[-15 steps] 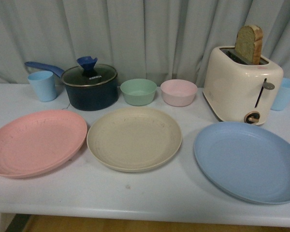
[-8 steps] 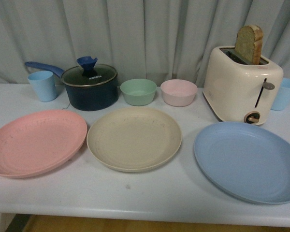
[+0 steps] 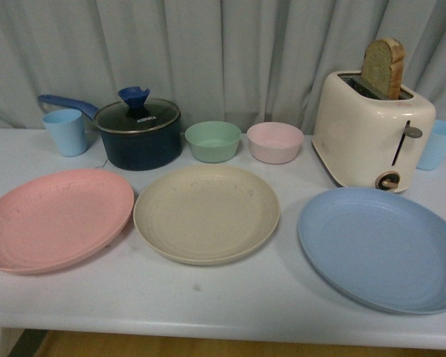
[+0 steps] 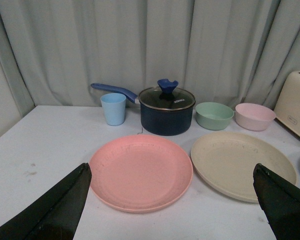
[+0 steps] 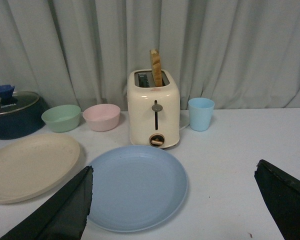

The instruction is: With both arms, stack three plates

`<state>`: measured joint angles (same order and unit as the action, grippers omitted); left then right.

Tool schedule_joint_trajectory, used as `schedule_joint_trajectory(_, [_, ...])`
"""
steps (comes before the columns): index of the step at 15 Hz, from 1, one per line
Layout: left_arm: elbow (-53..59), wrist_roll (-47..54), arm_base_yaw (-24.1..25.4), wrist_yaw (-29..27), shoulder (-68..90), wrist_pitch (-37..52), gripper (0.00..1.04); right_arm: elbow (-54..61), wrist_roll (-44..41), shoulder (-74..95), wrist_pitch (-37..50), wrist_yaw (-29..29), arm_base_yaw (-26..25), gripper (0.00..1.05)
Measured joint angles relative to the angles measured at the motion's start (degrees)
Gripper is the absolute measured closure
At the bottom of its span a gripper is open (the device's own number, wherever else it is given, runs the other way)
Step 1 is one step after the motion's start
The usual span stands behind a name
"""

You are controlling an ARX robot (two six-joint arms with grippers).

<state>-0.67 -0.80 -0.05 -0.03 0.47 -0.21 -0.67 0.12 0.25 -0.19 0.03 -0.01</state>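
Note:
Three plates lie side by side on the white table [image 3: 208,297]: a pink plate [image 3: 53,219] on the left, a beige plate [image 3: 206,212] in the middle, a light blue plate [image 3: 383,248] on the right. The pink and beige plates touch. Neither arm shows in the front view. My left gripper [image 4: 172,175] is open and empty, held back from the pink plate [image 4: 141,171], with the beige plate [image 4: 242,164] beside it. My right gripper [image 5: 172,172] is open and empty, held back from the blue plate [image 5: 135,186].
Behind the plates stand a light blue cup [image 3: 65,132], a dark blue lidded pot [image 3: 138,134], a green bowl [image 3: 212,140], a pink bowl [image 3: 275,142], a cream toaster [image 3: 372,137] with bread in it, and another blue cup [image 3: 438,144]. A curtain hangs behind.

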Motion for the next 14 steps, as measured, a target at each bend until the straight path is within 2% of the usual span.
schedule_joint_trajectory(14, [0.0,0.0,0.0,0.0,0.0,0.0,0.07,0.0,0.0,0.0,0.0,0.0,0.0,0.06])
